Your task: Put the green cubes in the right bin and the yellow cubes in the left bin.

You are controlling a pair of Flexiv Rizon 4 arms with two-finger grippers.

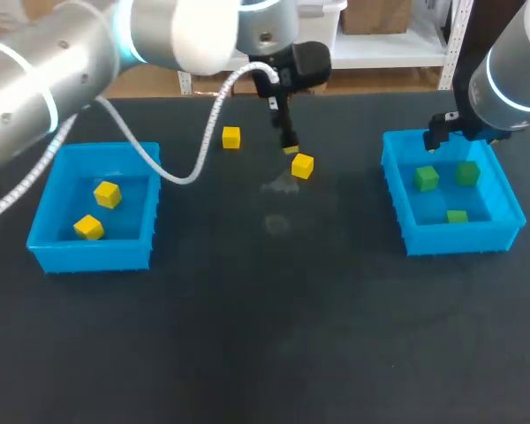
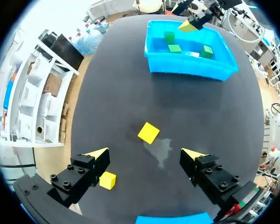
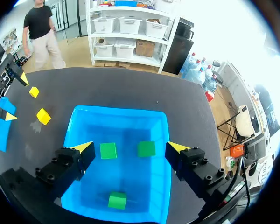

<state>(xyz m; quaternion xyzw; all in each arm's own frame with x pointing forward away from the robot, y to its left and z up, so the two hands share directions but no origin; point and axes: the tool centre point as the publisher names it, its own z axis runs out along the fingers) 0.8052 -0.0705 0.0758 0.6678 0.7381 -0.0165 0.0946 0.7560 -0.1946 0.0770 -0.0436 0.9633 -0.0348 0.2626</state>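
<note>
Two yellow cubes lie on the dark table, one (image 1: 302, 165) (image 2: 148, 133) just ahead of my open left gripper (image 1: 289, 146) (image 2: 147, 154), the other (image 1: 231, 137) (image 2: 107, 180) beside its finger. The left bin (image 1: 93, 256) holds two yellow cubes (image 1: 106, 193) (image 1: 89, 227). My right gripper (image 1: 442, 132) (image 3: 130, 148) hangs open and empty over the right bin (image 1: 459, 238) (image 3: 121, 114). In that bin lie three green cubes (image 3: 108, 150) (image 3: 146, 148) (image 3: 117, 200).
The left arm's white cable (image 1: 199, 146) loops low over the table between the left bin and the loose cubes. A faint pale smear (image 1: 278, 187) marks the table by the nearer cube. Bare table stretches between the bins and toward the front.
</note>
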